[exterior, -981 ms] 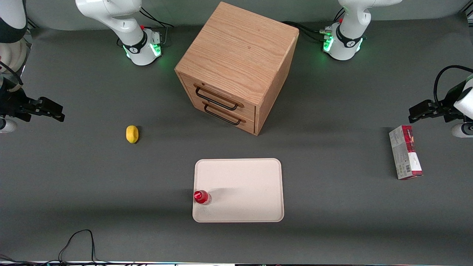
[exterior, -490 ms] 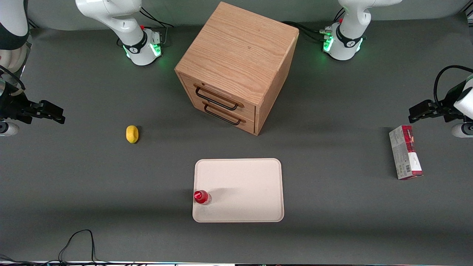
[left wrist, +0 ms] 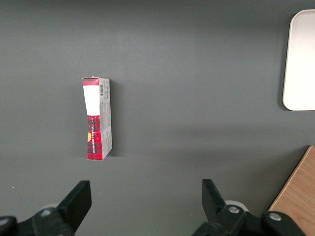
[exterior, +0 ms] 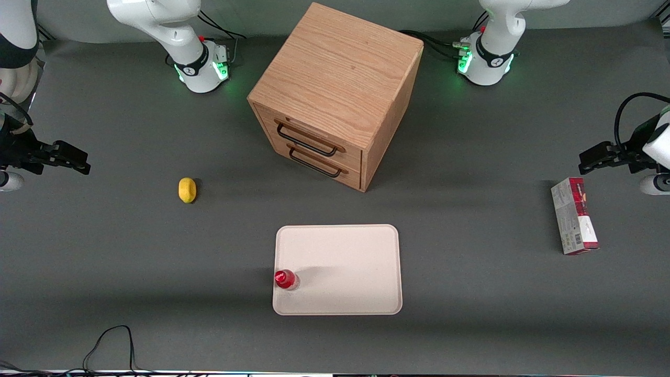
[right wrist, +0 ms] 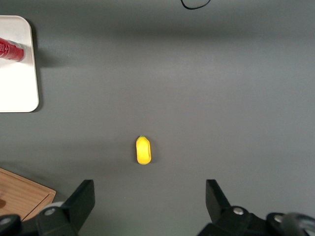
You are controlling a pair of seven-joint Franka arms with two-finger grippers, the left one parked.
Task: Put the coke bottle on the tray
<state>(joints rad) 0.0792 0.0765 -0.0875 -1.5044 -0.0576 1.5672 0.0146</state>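
Surface: dark grey table (exterior: 471,293) carried everything, with a wooden drawer cabinet (exterior: 335,94) standing farther from the front camera than the tray.
Gripper (exterior: 78,159): hung at the working arm's end of the table, jaws spread wide and holding nothing.
Coke bottle (exterior: 286,279): stood upright on the tray, well apart from the jaws, close against the rim nearest the working arm.
Tray (exterior: 345,262): cream-white, flat on the table, otherwise bare.
Lemon (right wrist: 143,150): lay on the table between and ahead of the jaws, untouched.
Carton box (exterior: 574,215): lay toward the parked arm's end.
Progress: placement looked done; nothing seemed left beyond keeping clear.
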